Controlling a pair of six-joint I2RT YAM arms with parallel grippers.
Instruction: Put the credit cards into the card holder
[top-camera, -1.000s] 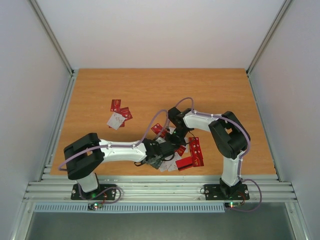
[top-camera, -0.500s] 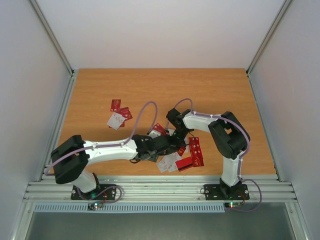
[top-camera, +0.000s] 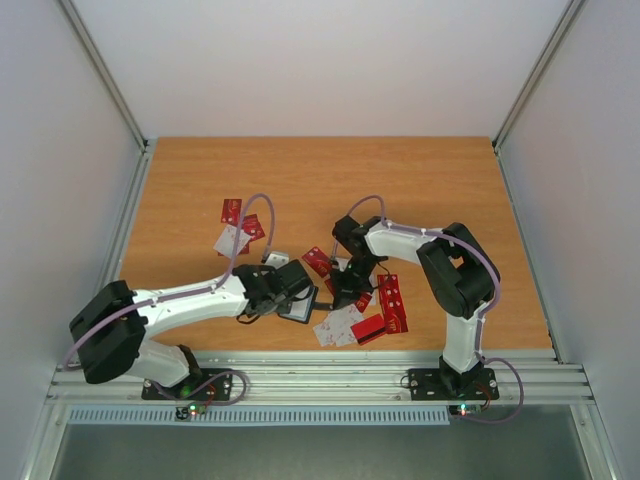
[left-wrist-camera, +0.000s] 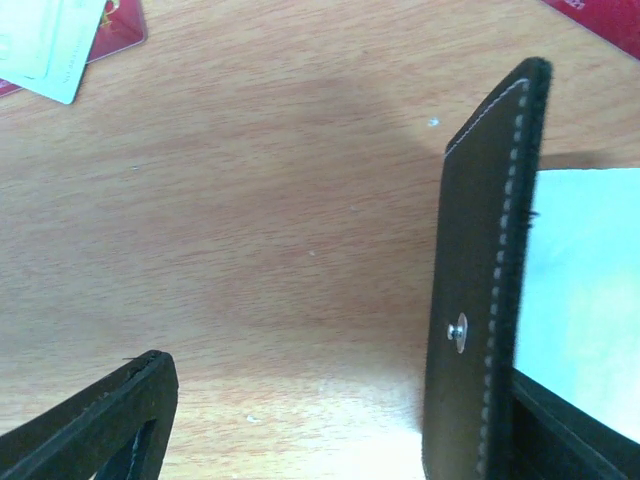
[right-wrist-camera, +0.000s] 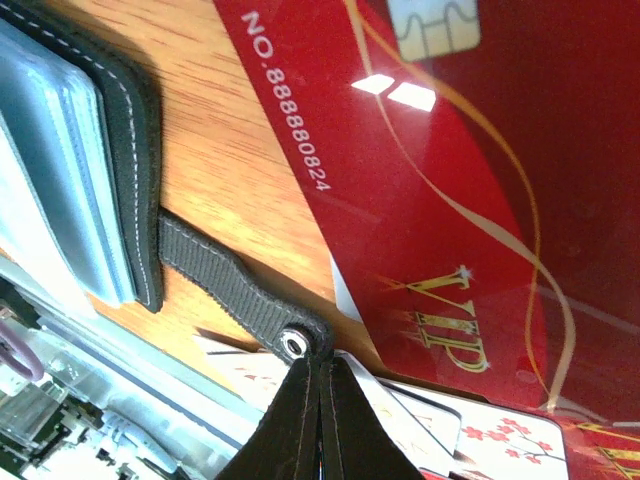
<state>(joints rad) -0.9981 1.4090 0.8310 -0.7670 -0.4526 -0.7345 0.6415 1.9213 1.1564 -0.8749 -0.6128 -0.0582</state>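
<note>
Top: my L gripper (top-camera: 292, 290) over card holder (top-camera: 300, 311), near-centre of table (top-camera: 200, 180). R gripper (top-camera: 350, 288) just beside holder, on its right. Credit cards (top-camera: 238, 230) in cluster further back-left, more round R gripper

L wrist: my fingers spread wide, bare wood between. Flap (left-wrist-camera: 480, 300) upright w/ snap stud (left-wrist-camera: 457, 330), at right of view

R wrist: my fingers clamped tight on strap (right-wrist-camera: 215, 285) of holder. Red VIP card (right-wrist-camera: 450, 200) just beside
</note>
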